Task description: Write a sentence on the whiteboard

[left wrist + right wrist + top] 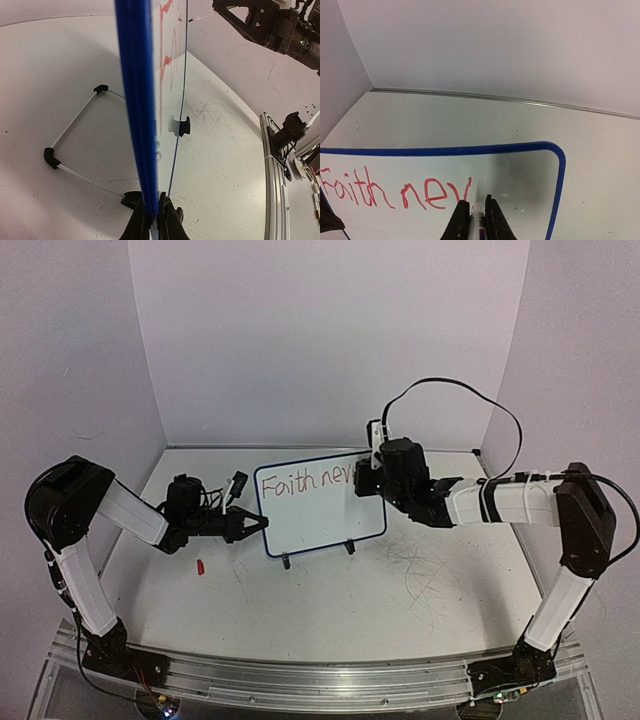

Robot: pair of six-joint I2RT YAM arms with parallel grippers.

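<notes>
White worktop (400,590); whiteboard (320,515), seemingly light and stiff, clamped at its edge by left tool (156,205); right tool (476,210) pinches marker (478,220).

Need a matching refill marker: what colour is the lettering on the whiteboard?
Red lettering, clearest in the right wrist view.

We see the desk (400,590) from high behind; wrist views look closely past left pincer (156,205) and right pincer (478,204) onto the shared whiteboard (320,520).
</notes>
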